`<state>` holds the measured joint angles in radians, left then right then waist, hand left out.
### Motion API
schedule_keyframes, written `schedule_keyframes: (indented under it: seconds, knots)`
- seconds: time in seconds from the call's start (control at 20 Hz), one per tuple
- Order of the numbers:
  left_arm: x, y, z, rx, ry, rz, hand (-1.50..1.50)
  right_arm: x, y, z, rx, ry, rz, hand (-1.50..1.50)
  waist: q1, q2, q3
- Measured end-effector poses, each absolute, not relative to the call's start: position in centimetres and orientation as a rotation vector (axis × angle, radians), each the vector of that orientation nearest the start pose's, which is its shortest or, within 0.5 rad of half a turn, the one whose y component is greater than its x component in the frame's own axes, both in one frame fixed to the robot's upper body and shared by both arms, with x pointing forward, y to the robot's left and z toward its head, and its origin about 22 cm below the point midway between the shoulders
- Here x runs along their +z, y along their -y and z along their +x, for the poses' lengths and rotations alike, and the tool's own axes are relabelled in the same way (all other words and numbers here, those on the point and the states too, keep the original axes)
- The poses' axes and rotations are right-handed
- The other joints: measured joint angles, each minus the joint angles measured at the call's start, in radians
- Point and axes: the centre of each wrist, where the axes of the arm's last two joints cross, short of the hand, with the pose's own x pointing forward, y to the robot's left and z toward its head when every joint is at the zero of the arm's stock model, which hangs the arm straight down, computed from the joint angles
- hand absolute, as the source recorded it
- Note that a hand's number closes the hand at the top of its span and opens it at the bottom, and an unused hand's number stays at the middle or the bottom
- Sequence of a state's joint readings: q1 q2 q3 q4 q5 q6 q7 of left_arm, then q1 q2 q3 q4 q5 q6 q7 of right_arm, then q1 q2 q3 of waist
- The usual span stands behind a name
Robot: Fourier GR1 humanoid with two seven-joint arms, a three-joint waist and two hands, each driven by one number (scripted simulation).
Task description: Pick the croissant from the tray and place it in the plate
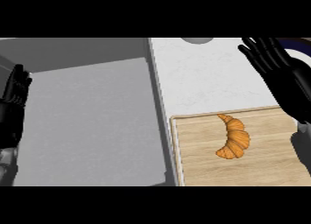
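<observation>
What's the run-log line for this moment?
croissant: on tray, untouched | right hand: open, above tray, over plate | left hand: open, resting at left edge | step: pick not yet done

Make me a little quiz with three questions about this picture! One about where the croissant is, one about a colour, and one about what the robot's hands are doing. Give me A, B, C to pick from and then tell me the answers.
1. Where does the croissant lie?
A. On the wooden tray
B. On the plate
C. In the right hand

2. What colour is the croissant?
A. Green
B. Orange-brown
C. White

3. What is the right hand doing?
A. Curled round the croissant
B. Pressing flat on the croissant
C. Open above the counter, fingers straight, holding nothing

Answers:
1. A, the croissant rests on the tray's wood, apart from both hands.
2. B, its crust shows orange-brown against the pale wood.
3. C, its fingers are spread straight beyond the tray's far right corner; the left hand rests open at the left edge.
</observation>
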<state>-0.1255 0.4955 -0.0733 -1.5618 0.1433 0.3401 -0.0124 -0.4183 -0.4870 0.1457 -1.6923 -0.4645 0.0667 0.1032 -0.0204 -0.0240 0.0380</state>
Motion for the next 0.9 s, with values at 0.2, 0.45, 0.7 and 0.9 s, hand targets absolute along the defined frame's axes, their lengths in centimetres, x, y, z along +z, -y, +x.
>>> schedule_keyframes:
  seconds: [0.2, 0.45, 0.7, 0.9]
  knots:
    - [7.8, -31.8, 25.6, -0.181, 1.664, 0.45, 0.0, 14.7, 27.0, 30.5, 0.384, 1.831, 0.306, 1.5, 0.018, 0.004, 0.011]
    - [7.9, -32.8, 24.4, -0.201, 1.539, 0.394, 0.0, 15.5, 30.9, 30.5, 0.547, 1.826, 0.052, -1.5, -0.004, 0.011, 0.004]
    - [8.1, -33.4, 23.8, -0.192, 1.456, 0.345, 0.0, 9.5, 33.9, 28.9, 0.355, 1.852, -0.001, -1.5, -0.016, 0.022, 0.013]
    - [7.8, -33.5, 23.7, -0.19, 1.423, 0.315, 0.0, 6.3, 35.0, 27.3, 0.474, 1.831, -0.014, -1.5, -0.009, 0.023, 0.007]
